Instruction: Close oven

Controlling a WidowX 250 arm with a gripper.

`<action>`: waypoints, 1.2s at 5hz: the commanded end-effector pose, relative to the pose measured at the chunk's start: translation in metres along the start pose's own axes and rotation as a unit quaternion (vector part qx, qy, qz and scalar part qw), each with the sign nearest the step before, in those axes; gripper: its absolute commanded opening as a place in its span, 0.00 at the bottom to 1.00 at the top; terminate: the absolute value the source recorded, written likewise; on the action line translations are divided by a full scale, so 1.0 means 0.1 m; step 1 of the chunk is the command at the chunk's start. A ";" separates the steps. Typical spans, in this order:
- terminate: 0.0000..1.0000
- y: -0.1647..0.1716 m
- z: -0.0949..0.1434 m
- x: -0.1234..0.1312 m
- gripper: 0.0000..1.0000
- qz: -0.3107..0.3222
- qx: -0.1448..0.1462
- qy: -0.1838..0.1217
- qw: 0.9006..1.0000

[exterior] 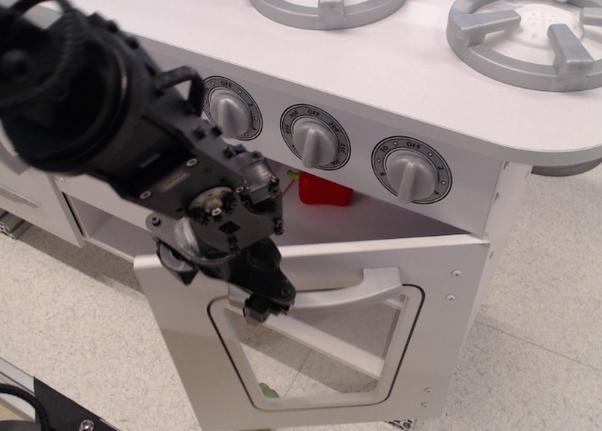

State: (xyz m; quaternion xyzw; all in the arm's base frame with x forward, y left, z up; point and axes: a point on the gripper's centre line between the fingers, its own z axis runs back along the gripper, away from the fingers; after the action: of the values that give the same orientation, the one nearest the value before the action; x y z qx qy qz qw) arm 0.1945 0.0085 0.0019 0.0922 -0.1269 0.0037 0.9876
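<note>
Oven (395,262) compartment sits under the front edge of the white worktop (395,69), below a row of three grey dials (411,169). Its door (320,337) hangs partly open, hinged at the right, with the left edge swung out from the cabinet and a dark gap showing along the top edge. The door carries a rounded clear window (324,351) and a wide silver handle (353,290) running across just above it.

The black hand (266,306) reaches down from the upper left and presses against the outer face of the door, at the left end of the silver handle. Its fingertips (260,308) are held wide apart; nothing appears to be clamped between them.

Inside the compartment, a red object (325,188) rests on the shelf toward the back, visible through the gap below the middle dial. A small green piece (269,391) shows through the lower part of the window. Grey burner rings (527,26) sit on the worktop toward its right and rear edges. To the left, an open lower shelf (108,233) of the cabinet is visible behind the arm.
</note>
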 end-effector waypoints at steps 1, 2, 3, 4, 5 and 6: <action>0.00 0.15 -0.20 0.14 1.00 0.080 0.034 0.004 0.996; 0.00 0.22 -0.23 0.35 1.00 0.120 0.051 -0.046 0.990; 0.00 0.24 -0.18 0.47 1.00 0.137 0.046 -0.051 0.988; 0.00 0.27 -0.19 0.62 1.00 0.160 0.047 -0.057 0.984; 0.00 0.29 -0.19 0.74 1.00 0.175 0.047 -0.059 0.982; 0.00 0.30 -0.23 0.80 1.00 0.183 0.048 -0.058 0.980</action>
State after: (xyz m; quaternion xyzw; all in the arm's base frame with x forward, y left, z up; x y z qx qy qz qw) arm 0.2676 0.0392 -0.0086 0.1205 -0.1668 0.1824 0.9614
